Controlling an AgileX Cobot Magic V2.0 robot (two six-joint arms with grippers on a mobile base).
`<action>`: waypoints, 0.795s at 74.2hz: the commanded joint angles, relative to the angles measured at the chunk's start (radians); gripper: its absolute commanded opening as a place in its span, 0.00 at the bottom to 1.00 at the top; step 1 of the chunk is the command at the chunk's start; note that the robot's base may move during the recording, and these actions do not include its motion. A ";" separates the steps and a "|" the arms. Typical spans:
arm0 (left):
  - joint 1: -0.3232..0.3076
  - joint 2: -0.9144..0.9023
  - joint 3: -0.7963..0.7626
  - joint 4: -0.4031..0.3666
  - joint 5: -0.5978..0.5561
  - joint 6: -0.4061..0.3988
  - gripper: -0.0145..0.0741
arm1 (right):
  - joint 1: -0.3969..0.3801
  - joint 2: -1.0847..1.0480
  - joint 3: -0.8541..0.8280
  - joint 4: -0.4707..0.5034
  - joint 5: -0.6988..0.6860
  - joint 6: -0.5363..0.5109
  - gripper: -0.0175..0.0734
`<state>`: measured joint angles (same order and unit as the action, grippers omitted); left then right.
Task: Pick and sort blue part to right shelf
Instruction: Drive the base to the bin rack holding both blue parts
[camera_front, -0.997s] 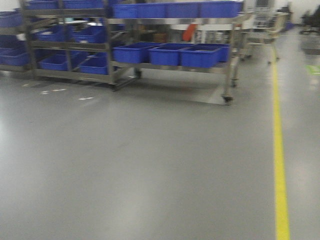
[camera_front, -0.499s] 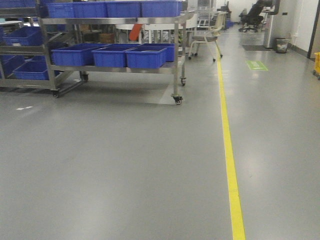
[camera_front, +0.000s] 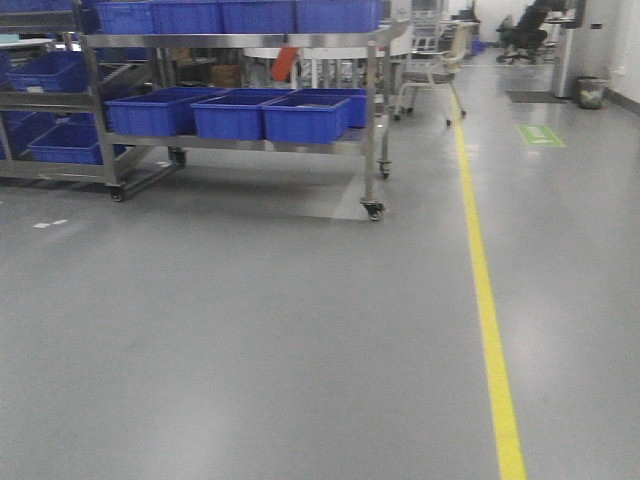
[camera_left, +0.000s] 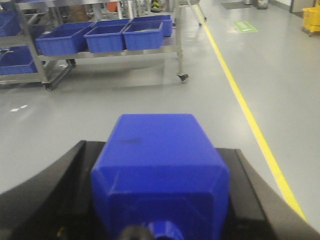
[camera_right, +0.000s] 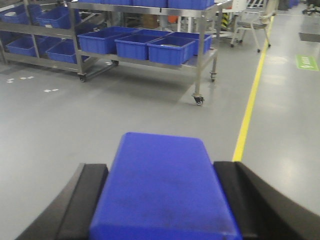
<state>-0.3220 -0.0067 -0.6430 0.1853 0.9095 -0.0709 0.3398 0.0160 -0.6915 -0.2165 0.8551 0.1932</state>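
Left gripper (camera_left: 159, 148) is closed on a blue part (camera_left: 160, 175), with the fingers (camera_left: 55, 190) tight against both flanks. Right gripper (camera_right: 160, 166) clamps a second blue part (camera_right: 162, 195) the same way. We judge both to be rigid moulded plastic, likely light, and smooth enough to slip. The flat side faces are the best hold. The shelf (camera_front: 372, 100) with bins (camera_front: 305, 118) stands well ahead across the floor (camera_front: 250, 350).
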 joint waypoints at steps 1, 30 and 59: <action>-0.005 -0.008 -0.025 0.002 -0.086 -0.002 0.44 | -0.004 0.022 -0.024 -0.016 -0.089 -0.006 0.32; -0.005 -0.008 -0.025 0.002 -0.086 -0.002 0.44 | -0.004 0.022 -0.024 -0.016 -0.089 -0.006 0.32; -0.005 -0.008 -0.025 0.002 -0.086 -0.002 0.44 | -0.004 0.022 -0.024 -0.016 -0.089 -0.006 0.32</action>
<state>-0.3220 -0.0067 -0.6430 0.1832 0.9095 -0.0709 0.3398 0.0160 -0.6915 -0.2165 0.8551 0.1932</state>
